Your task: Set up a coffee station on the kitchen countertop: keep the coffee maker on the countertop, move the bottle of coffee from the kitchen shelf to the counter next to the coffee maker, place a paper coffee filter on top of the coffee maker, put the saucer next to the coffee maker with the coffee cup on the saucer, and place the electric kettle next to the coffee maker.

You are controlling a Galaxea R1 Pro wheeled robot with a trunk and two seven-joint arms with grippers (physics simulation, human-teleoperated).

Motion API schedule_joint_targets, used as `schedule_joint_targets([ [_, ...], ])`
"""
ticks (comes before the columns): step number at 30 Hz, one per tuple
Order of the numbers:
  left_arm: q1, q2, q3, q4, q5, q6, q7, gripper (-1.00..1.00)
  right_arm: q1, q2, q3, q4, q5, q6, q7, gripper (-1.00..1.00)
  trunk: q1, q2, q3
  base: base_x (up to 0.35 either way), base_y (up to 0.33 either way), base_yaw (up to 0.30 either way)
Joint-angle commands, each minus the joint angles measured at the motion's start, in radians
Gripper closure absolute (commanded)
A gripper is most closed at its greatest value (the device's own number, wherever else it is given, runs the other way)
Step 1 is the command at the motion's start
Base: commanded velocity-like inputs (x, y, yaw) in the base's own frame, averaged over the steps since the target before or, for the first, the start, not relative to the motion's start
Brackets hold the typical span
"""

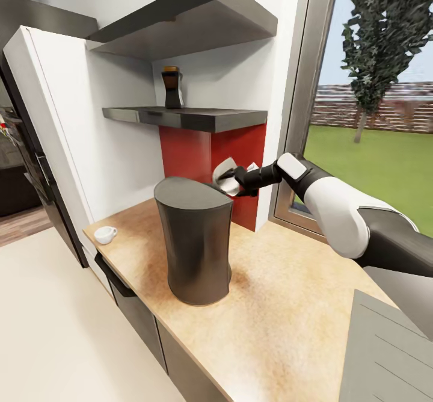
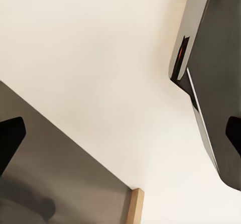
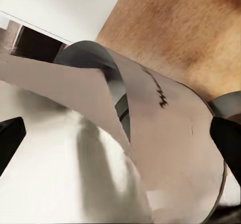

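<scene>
Right gripper closed on filter, held just above far edge of coffee maker on counter. Risk: thin paper (crumpled) may slide off flat top or cling to fingers on release. Bottle on shelf.

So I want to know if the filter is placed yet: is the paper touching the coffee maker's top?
Cannot tell. In the head view the paper coffee filter in the right gripper overlaps the coffee maker.

White paper coffee filter held above grey coffee maker.
</scene>
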Motion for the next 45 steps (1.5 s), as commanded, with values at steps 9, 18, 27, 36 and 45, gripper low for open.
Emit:
schedule_joint_targets([
  [9, -0.001, 0.000, 0.001, 0.000, 0.010, 0.002, 0.002, -1.00, -0.001, 0.003, -0.007, -0.002, 0.010, 0.003, 0.005, -1.00, 0.001, -0.002, -0.002, 0.000, 0.000, 0.000],
  [18, -0.001, 0.000, 0.001, 0.000, 0.010, 0.002, 0.002, -1.00, -0.001, 0.003, -0.007, -0.002, 0.009, 0.003, 0.005, -1.00, 0.001, -0.002, -0.002, 0.000, 0.000, 0.000],
  [27, -0.001, 0.000, 0.001, 0.000, 0.010, 0.002, 0.002, -1.00, -0.001, 0.005, -0.007, -0.008, 0.006, 0.003, 0.005, -1.00, 0.001, -0.002, -0.002, 0.000, 0.000, 0.000],
  [36, -0.001, 0.000, 0.001, 0.000, 0.010, -0.001, 0.002, -1.00, -0.001, 0.008, -0.007, -0.020, 0.003, 0.000, 0.005, -1.00, 0.001, -0.002, -0.002, 0.000, 0.000, 0.000],
  [45, -0.001, 0.000, 0.000, 0.000, 0.010, -0.005, 0.002, -1.00, -0.001, 0.009, -0.008, -0.131, 0.002, 0.000, 0.006, -1.00, 0.001, -0.002, -0.002, 0.000, 0.000, 0.000],
])
